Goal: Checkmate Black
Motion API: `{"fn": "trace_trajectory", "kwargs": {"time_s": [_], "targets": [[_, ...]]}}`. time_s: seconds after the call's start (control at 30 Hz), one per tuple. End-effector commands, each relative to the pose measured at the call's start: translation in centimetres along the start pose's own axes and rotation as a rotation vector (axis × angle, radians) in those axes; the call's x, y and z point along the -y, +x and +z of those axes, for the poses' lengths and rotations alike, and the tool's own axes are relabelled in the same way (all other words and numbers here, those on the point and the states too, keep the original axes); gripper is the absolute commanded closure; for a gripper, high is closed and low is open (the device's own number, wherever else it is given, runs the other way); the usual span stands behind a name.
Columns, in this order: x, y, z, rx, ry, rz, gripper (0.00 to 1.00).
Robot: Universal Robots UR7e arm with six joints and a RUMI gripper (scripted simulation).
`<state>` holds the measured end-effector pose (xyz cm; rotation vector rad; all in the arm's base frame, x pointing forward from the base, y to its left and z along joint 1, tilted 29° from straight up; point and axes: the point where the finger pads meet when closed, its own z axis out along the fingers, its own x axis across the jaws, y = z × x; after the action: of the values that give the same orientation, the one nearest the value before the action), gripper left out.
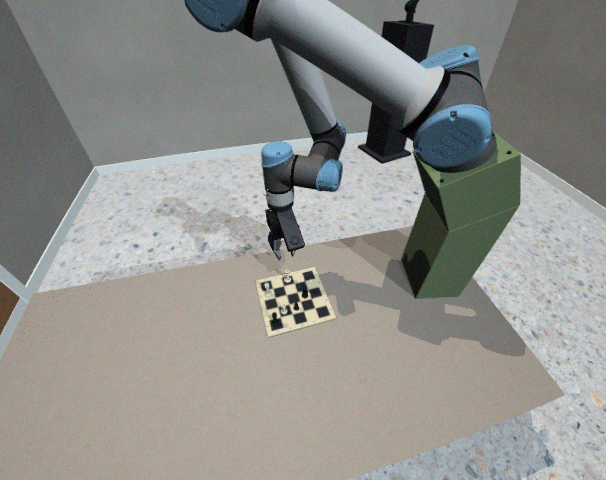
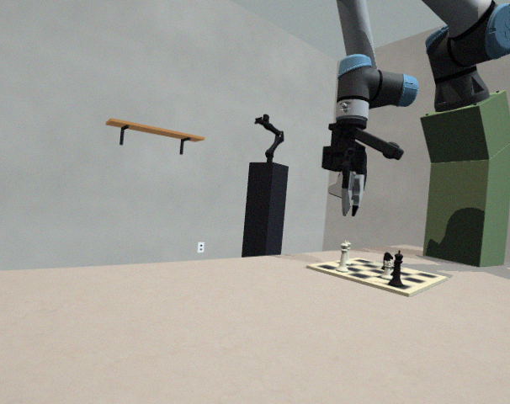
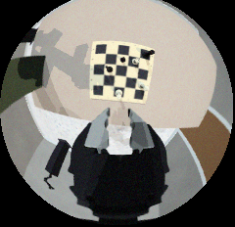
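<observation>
My gripper [image 1: 285, 255] [image 2: 349, 214] [image 3: 118, 109] is partly open with nothing between its fingers, above the far side of the chessboard [image 1: 303, 324] [image 3: 93, 66]. A white piece [image 1: 287, 279] [image 3: 118, 93] stands upright at the far edge, nearest my fingers in the wrist view. A tall white piece [image 1: 267, 290] [image 2: 342, 261] stands at the far left corner. The black king [image 1: 275, 321] [image 2: 397, 273] stands upright in the near left corner. A white piece [image 1: 284, 310] [image 2: 386, 273] is beside it, then a small black piece [image 1: 296, 305] [image 3: 122, 60]. Another black piece [image 1: 304, 293] [image 3: 109, 69] stands farther right.
The green pedestal [image 1: 458, 227] [image 2: 459, 191] carries the arm right of the board. A dark stand [image 1: 388, 124] [image 2: 263, 209] with a small black arm is farther back. The brown table [image 1: 189, 372] [image 2: 181, 330] surrounds the board. A shelf [image 2: 155, 129] hangs on the wall.
</observation>
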<state>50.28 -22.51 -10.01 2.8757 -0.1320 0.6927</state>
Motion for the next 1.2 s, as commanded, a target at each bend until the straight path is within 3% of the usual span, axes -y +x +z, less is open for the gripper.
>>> {"fn": "trace_trajectory", "kwargs": {"time_s": [0.0,1.17], "targets": [[0.0,0.0,0.1,-0.001,-0.001,0.0,0.75],[0.0,0.1,4.2,-0.001,-0.001,0.0,0.75]]}}
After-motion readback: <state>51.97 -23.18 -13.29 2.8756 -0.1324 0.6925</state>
